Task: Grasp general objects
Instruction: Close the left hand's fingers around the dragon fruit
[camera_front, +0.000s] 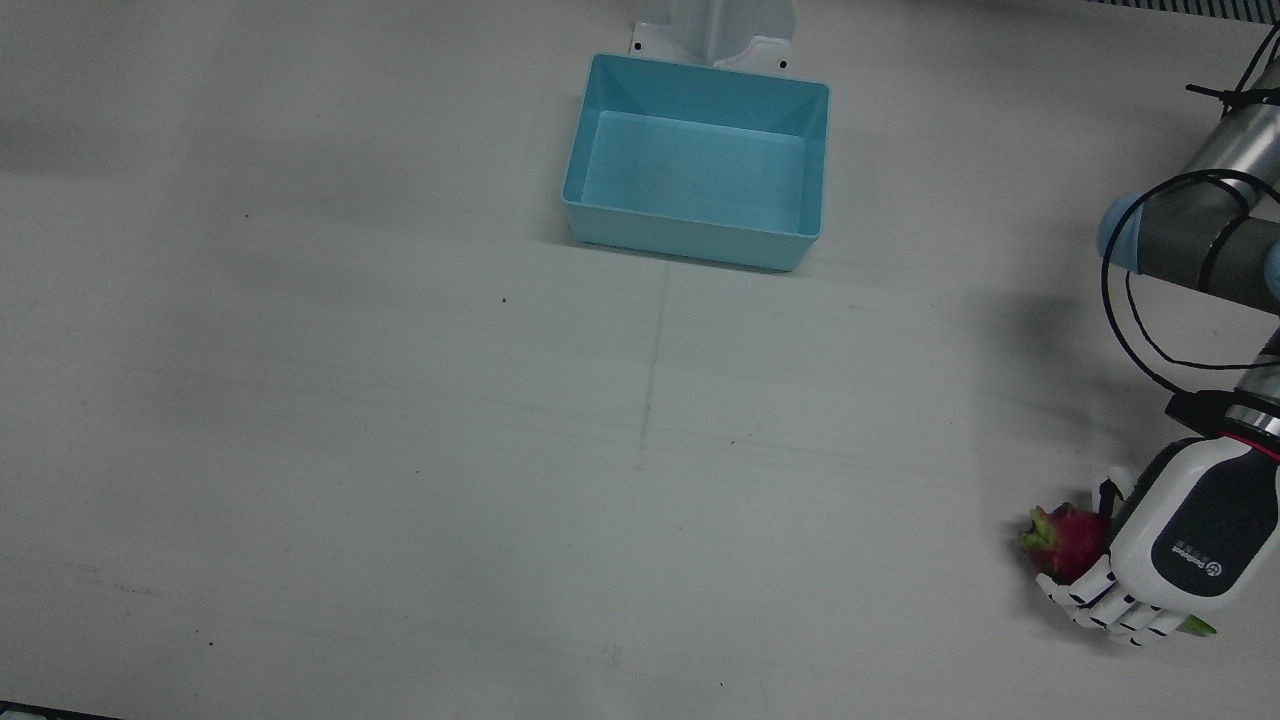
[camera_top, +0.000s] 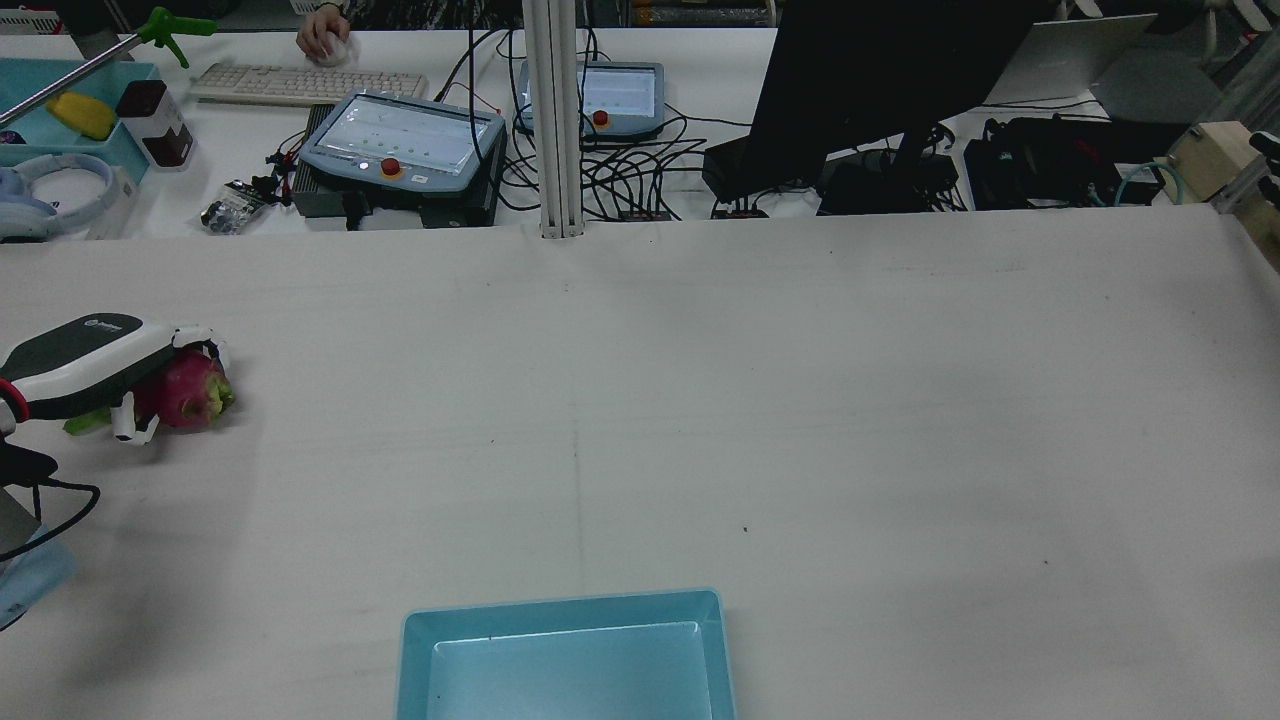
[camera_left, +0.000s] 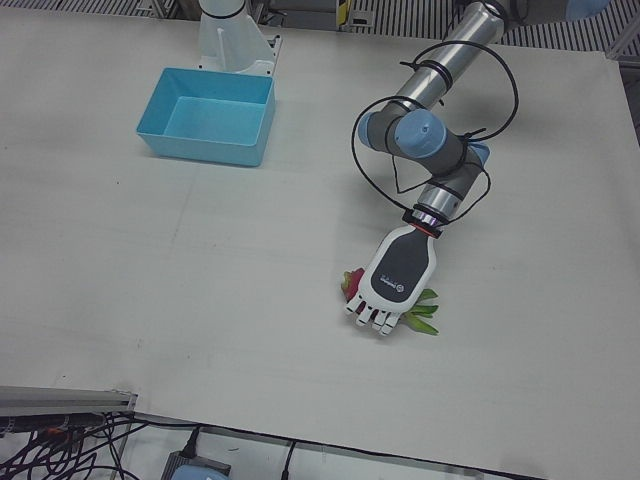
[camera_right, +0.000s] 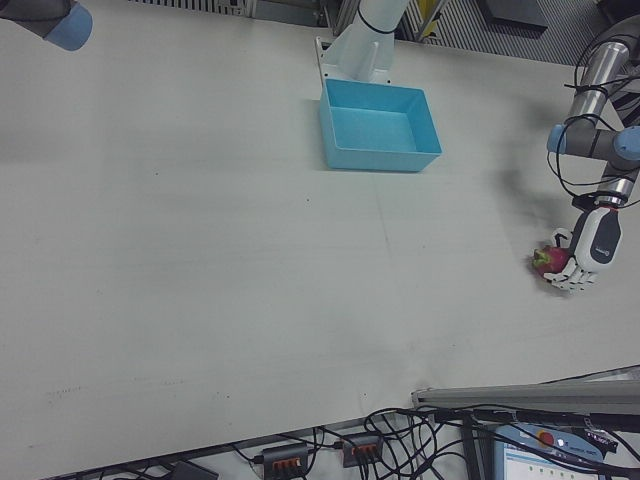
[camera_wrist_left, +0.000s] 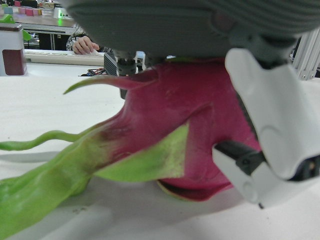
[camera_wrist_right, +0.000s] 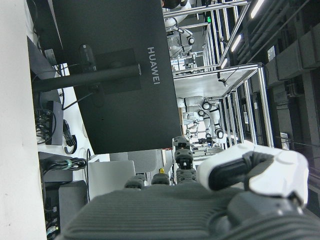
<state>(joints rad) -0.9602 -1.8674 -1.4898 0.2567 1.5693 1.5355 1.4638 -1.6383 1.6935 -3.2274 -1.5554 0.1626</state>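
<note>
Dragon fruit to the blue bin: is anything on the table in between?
Nothing visible. The table between the dragon fruit, under the left hand, and the bin is bare, and the bin is empty.

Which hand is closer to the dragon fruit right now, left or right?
Left. The left hand lies over the dragon fruit with its fingers curled around it. The right hand shows only in its own camera, up off the table and facing the monitor, nowhere near the fruit.

White table (camera_top: 800, 400), cluttered desk (camera_top: 700, 60) behind — dark monitor (camera_top: 880, 70), cables.
</note>
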